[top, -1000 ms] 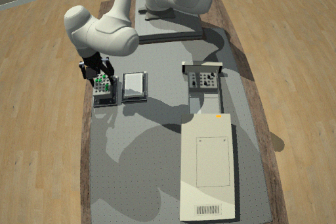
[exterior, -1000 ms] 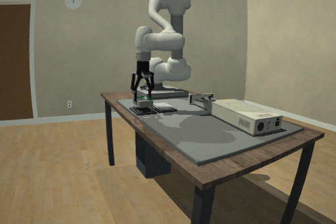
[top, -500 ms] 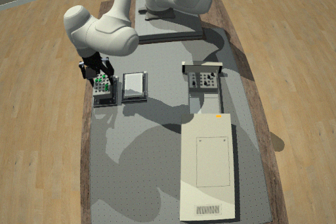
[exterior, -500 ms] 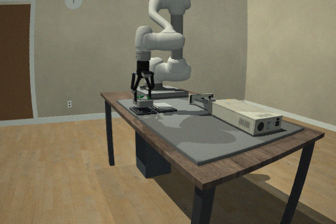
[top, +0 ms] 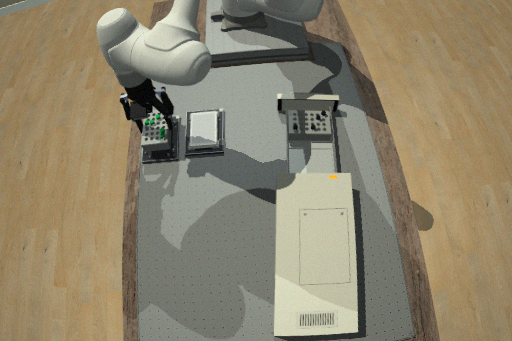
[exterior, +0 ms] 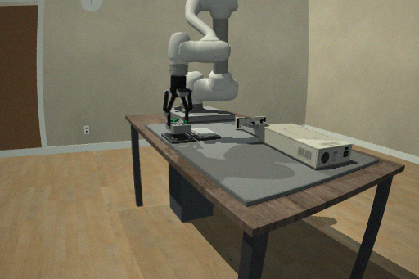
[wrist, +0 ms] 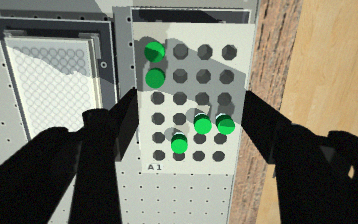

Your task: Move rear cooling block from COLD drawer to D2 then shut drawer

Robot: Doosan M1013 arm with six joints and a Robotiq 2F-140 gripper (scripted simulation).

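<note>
My pincer (top: pixel 155 127) (exterior: pixel 177 123) (wrist: pixel 189 104) is clamped on the two sides of the block (top: pixel 156 146) (exterior: pixel 179 129) (wrist: pixel 191 87), just over the far tray (top: pixel 175 149) (exterior: pixel 177 141) (wrist: pixel 190 16). It looks hard and maybe heavy; its green tubes (top: pixel 162 133) (exterior: pixel 175 120) (wrist: pixel 179 145) could tip, so I should keep it level.

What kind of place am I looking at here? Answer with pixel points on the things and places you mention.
Probably a laboratory automation bench, perhaps in a teaching or test room: a robot arm (top: pixel 150 49) (exterior: pixel 204 51) holds a block of green-capped tubes (top: pixel 156 139) (exterior: pixel 179 128) (wrist: pixel 190 100), and a cooler (top: pixel 315 257) (exterior: pixel 304 142) stands with its drawer (top: pixel 308 102) (exterior: pixel 250 120) pulled out.
</note>
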